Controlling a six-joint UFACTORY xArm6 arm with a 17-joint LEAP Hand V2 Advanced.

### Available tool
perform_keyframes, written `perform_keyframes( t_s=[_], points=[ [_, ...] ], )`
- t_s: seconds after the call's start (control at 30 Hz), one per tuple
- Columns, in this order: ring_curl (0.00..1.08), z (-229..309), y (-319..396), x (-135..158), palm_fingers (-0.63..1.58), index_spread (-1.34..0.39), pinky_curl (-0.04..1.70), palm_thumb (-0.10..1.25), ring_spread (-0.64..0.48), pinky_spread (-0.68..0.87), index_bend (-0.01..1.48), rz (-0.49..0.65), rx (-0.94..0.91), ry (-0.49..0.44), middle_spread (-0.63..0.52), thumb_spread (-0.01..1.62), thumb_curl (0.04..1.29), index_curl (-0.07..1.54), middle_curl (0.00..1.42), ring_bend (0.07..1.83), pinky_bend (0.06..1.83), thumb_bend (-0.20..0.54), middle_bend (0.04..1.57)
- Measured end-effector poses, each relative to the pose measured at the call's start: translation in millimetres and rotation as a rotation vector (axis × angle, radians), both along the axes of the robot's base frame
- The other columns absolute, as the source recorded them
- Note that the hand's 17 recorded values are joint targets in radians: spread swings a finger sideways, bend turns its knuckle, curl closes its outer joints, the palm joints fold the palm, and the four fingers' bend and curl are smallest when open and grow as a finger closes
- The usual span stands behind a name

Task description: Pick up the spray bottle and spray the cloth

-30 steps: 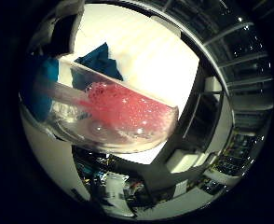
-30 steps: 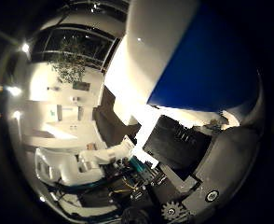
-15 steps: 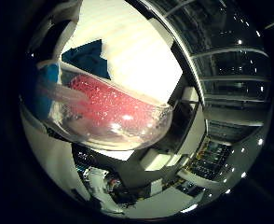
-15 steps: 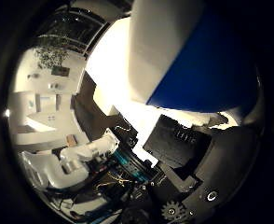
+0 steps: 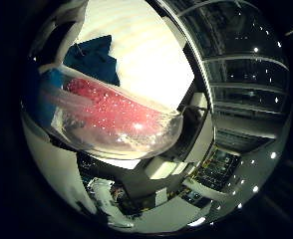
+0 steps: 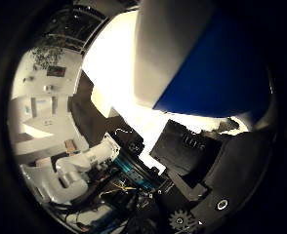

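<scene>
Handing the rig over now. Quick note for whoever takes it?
Hand: shut on the bottle, which is lifted off the table and lies close across the palm, red liquid inside.
Cloth: blue, on the table beyond the bottle.
Done: bottle picked up.
Left: aim at the cloth and spray; no spray visible yet.

No legible text, labels, numbers or signs in either palm view. The spray bottle [image 5: 111, 119] held close to the palm shows no readable print, and the blue cloth [image 5: 94, 59] on the white surface [image 5: 146, 55] is unmarked.
</scene>
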State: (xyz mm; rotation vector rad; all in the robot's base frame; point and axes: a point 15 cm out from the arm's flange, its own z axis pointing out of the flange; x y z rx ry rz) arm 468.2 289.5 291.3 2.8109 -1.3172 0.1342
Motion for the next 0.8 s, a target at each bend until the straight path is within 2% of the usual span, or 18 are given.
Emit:
perform_keyframes(
  t_s=[0.8],
  points=[
    [0.6, 1.7, -8.5, 8.4, 1.18, -0.18, 1.45, 1.07, -0.16, -0.15, 1.17, -0.014, 0.006, -0.009, -0.07, 1.09, 0.63, 0.77, 0.61, 1.49, 0.96, -0.012, 1.39]
  ],
)
